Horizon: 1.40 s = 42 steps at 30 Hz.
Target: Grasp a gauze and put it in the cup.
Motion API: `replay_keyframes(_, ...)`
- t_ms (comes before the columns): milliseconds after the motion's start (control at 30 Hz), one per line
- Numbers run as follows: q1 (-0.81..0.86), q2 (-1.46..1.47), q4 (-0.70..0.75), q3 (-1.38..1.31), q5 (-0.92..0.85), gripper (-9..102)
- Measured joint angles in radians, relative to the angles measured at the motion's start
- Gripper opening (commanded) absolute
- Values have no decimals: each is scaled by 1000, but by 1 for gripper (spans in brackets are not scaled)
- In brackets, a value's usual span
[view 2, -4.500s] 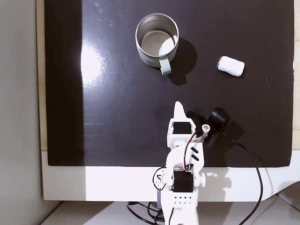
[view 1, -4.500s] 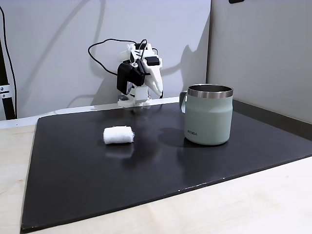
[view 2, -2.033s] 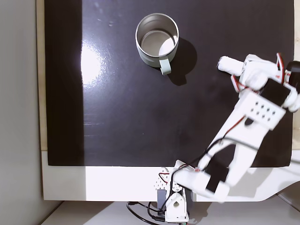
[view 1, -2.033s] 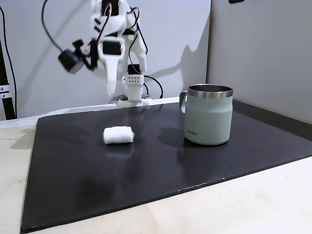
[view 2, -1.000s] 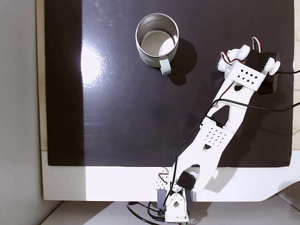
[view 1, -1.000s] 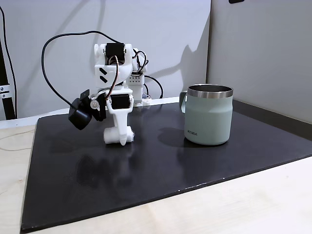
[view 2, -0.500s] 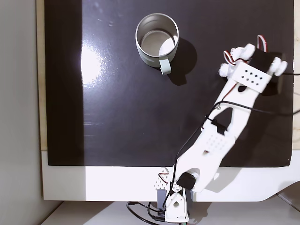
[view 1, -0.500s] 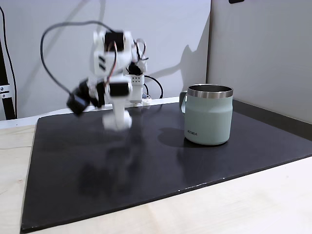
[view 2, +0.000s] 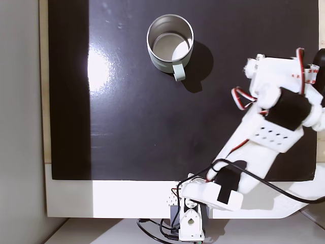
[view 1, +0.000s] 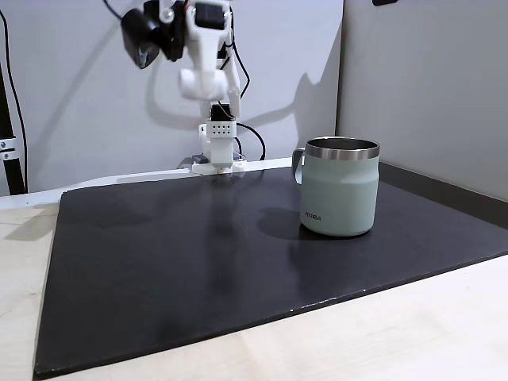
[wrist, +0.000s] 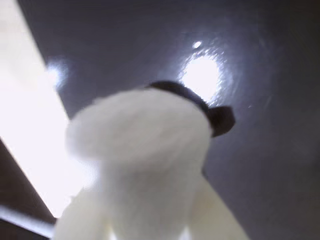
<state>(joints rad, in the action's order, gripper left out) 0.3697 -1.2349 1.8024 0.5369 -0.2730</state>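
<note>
Gripper point(view 1: 197, 79) up high over the back-left part of the black mat point(view 1: 159, 270) in a fixed view, well clear of the surface, clamped on the gauze point(view 1: 195, 80), which shows as a white lump at the tip. In the wrist view gauze point(wrist: 137, 145) sits close to the lens, blurred, pinched between two pale fingers point(wrist: 215, 215) rising from the bottom edge; gripper point(wrist: 145, 175) right behind it. Dark mat point(wrist: 260, 150) below with a bright light glare, pale table strip point(wrist: 30, 125) along the left.

In the top-down fixed view, gripper point(view 2: 252, 68) at the right side of the mat point(view 2: 127, 127), arm reaching up from its base at the bottom edge; gauze itself hard to separate from the white arm parts there.

Cup point(view 1: 340, 186) upright on the mat at the right in the side fixed view, sage green, steel rim, handle toward the back left, small dark lettering low on the front. From above, cup point(view 2: 170, 39) near the top centre, open, handle pointing down in the frame, interior bare metal. Gauze well apart from the cup, off to its right as seen from above, held in the air, not touching the mat
</note>
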Motion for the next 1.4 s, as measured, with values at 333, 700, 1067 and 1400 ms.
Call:
replay_keyframes(333, -222, 153, 0, -244, 178, 0)
replay_keyframes(700, -428, 373, 2, -488, 347, 0)
replay_keyframes(1067, -543, 436, 0, -494, 362, 0)
replay_keyframes(1400, -522, 459, 0, -494, 362, 27)
